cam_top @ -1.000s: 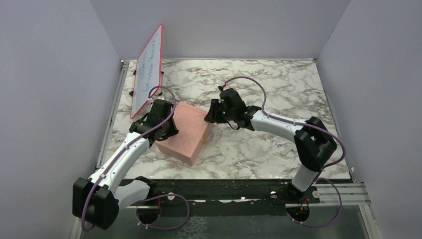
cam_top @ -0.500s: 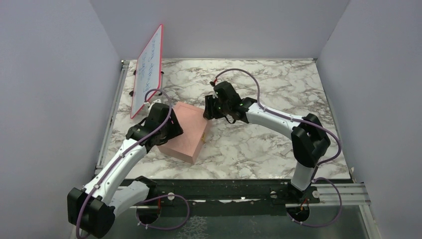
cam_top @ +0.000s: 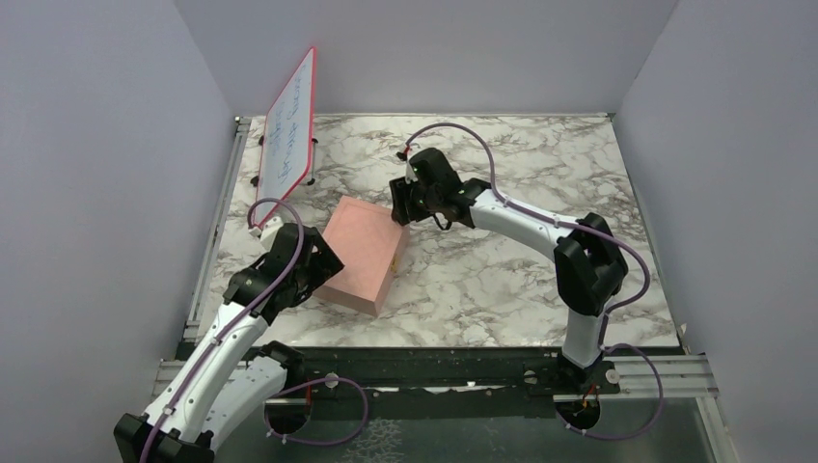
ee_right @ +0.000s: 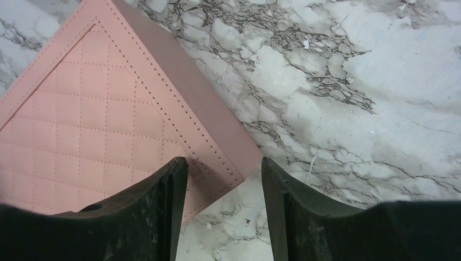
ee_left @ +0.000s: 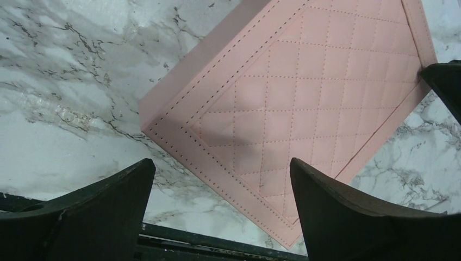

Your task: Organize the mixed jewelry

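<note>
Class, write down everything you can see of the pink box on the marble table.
The pink box is a flat rectangular case, lid shut, with a leather-like cover: diamond quilting inside a stitched border. It lies flat on the marble table, turned diagonally to its edges. The open left gripper hovers over one corner, the right gripper over another; neither clearly touches it.

The shut pink box (cam_top: 362,253) hides its inside; the whiteboard (cam_top: 289,125) writing is unreadably small.
</note>
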Robot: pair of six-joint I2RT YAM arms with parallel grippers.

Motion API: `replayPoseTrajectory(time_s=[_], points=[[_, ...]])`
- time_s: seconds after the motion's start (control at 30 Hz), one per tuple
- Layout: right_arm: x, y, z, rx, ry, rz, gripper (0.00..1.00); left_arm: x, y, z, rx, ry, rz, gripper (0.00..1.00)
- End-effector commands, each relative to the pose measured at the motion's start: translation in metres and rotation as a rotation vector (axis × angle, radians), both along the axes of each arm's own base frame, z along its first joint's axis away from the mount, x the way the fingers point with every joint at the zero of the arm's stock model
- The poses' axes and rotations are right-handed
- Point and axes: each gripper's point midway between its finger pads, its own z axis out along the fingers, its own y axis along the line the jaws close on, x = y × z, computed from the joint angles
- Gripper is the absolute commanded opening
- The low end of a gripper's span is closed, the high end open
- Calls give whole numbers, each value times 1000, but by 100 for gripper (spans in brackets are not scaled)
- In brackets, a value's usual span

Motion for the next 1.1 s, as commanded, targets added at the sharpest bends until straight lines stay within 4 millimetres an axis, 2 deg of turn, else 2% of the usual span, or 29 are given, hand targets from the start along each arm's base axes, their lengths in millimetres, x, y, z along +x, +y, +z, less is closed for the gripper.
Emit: replayPoseTrajectory(time_s=[0.0,0.13,0.2,0.23,0.37,0.43,0.53,0.67,0.77,0.83,0.93,1.07], points=[[4,-18,42,34,-85,-92,57,5,4,5,35,-24,3,96],[0,-64,72,49,-198,-266,57,20,14,44,123,-138,-36,99],[-9,-91,82,48,-247,-338,58,25,22,63,167,-198,-31,99],[-16,-106,95,64,-282,-372,59,27,26,71,190,-227,-30,99],[-42,-158,112,67,-340,-491,64,29,41,103,280,-312,-38,99],[-56,-181,126,87,-366,-546,71,28,47,119,317,-353,-39,99],[-74,-212,155,124,-427,-609,88,25,56,147,368,-425,-51,99],[-96,-254,204,188,-533,-696,99,18,68,183,422,-509,-53,99],[-112,-278,235,248,-610,-739,100,9,72,208,424,-569,-58,99],[-119,-290,246,271,-645,-762,100,2,74,223,414,-610,-58,99],[-124,-300,255,282,-665,-782,100,-6,77,238,414,-654,-62,99],[-126,-305,259,276,-674,-802,100,-10,82,243,425,-659,-51,99]])
